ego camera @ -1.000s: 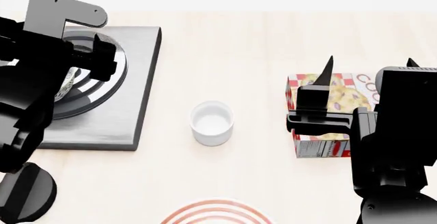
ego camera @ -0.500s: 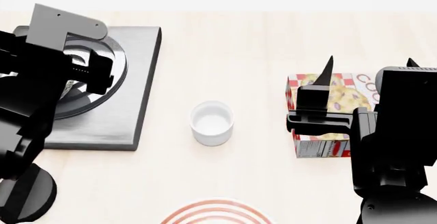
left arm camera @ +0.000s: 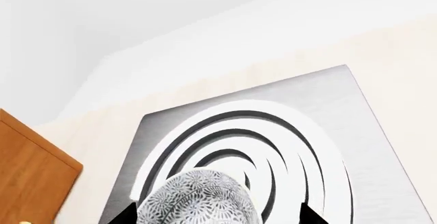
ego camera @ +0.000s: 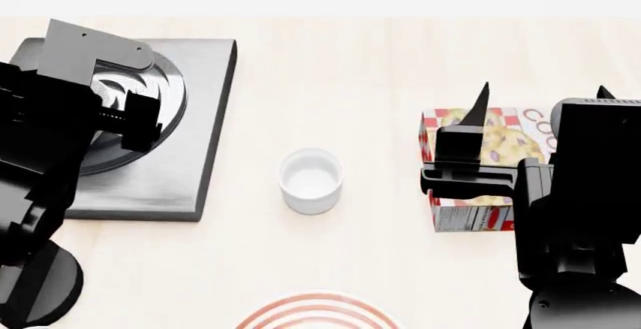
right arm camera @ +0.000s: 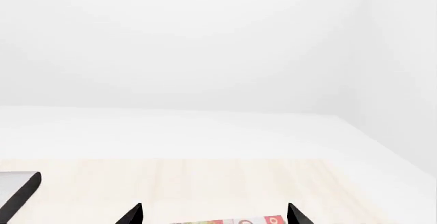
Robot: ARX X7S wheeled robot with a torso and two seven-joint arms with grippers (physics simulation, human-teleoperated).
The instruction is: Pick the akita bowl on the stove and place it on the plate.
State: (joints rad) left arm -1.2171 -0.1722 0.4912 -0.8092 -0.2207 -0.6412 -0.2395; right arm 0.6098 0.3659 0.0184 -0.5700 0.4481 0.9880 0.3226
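The left gripper (left arm camera: 215,216) is still well above the stove (left arm camera: 355,111), on its way down, and its two black fingertips (left arm camera: 125,217) stand spread wide over the akita bowl (left arm camera: 198,201). In the left wrist view the speckled bowl fills the gap between the tips, resting on the raised ring burner (left arm camera: 273,132); the tip on the right of that view stands clear of it, so the jaws are not pinching the bowl. Whether the pad on the left presses the bowl cannot be told, since that spot lies at the picture's edge. From the head view the left arm (ego camera: 45,126) covers most of the burner and hides the bowl almost completely.

The right gripper (ego camera: 536,96) hangs over the cookie box (ego camera: 481,179), well apart from the stove, its pointed fingertips (ego camera: 479,100) spread wide and holding nothing. In the right wrist view the same tips frame the top edge of the red-checked box.

A plain white cup (ego camera: 311,180) stands on the wooden table (ego camera: 331,66) between the stove and the box. The plate (ego camera: 318,312), red-ringed, shows only its far rim at the near edge of the table, well apart from the bowl
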